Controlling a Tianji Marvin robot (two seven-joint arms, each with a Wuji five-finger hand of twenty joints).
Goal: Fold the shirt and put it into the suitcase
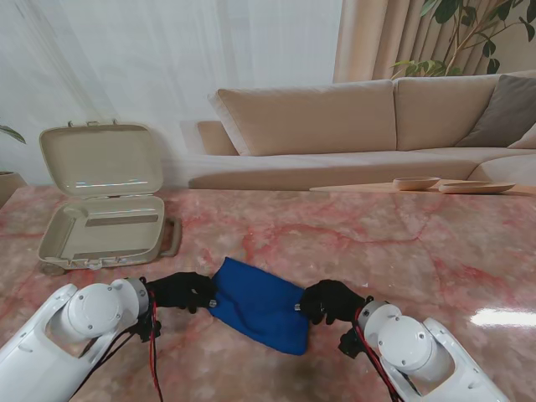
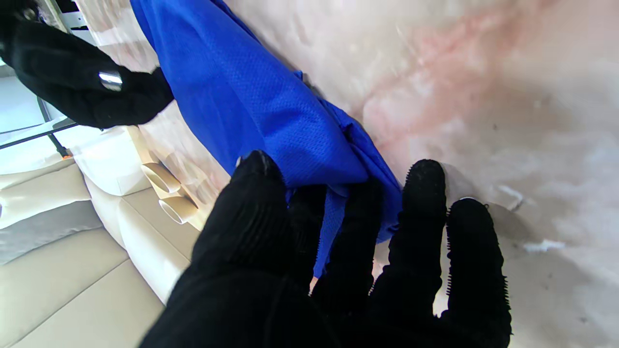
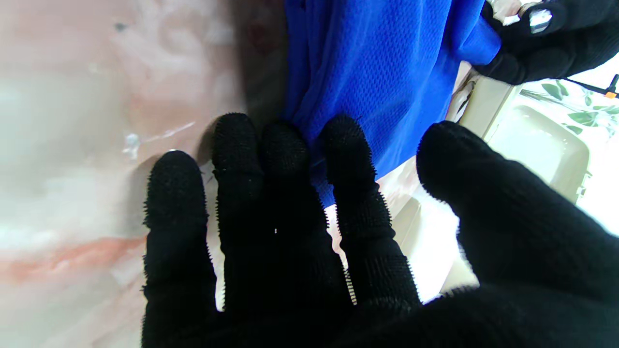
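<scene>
**Mia:** The blue shirt point(image 1: 258, 304) is folded into a small bundle. It lies on the pink marble counter point(image 1: 377, 251), on the near side, about in the middle.

**Ben:** Who has it?

**Mia:** Both hands do. The left hand point(image 1: 182, 291) is at the left end of the shirt. The right hand point(image 1: 329, 301) is at the right end. They wear black gloves.

**Ben:** Are the hands closed on it?

**Mia:** The left hand is still part open. In its wrist view the thumb is on top of the cloth and some fingers point(image 2: 425, 193) reach under it, but they do not pinch the edge. The right hand is more closed. Its fingers point(image 3: 346, 145) touch the cloth edge, but the thumb sticks out away from it. I cannot tell if it really grips.

**Ben:** Why one hand at each end?

**Mia:** I think it is so the bundle stays flat and does not flop open. Soft cloth sags if you lift it from one side.

**Ben:** Where does it have to go?

**Mia:** Into the beige suitcase point(image 1: 105, 219). It sits far off to the left on the counter, well apart from the shirt. Its lid stands open, so the bottom half is ready.

**Ben:** So the folding looks done?

**Mia:** Mostly, I think. The shirt still has to be carried over to the left and laid inside.

**Ben:** What could go wrong?

**Mia:** If the right hand lets the edge slip, the fold could fall open.
</scene>
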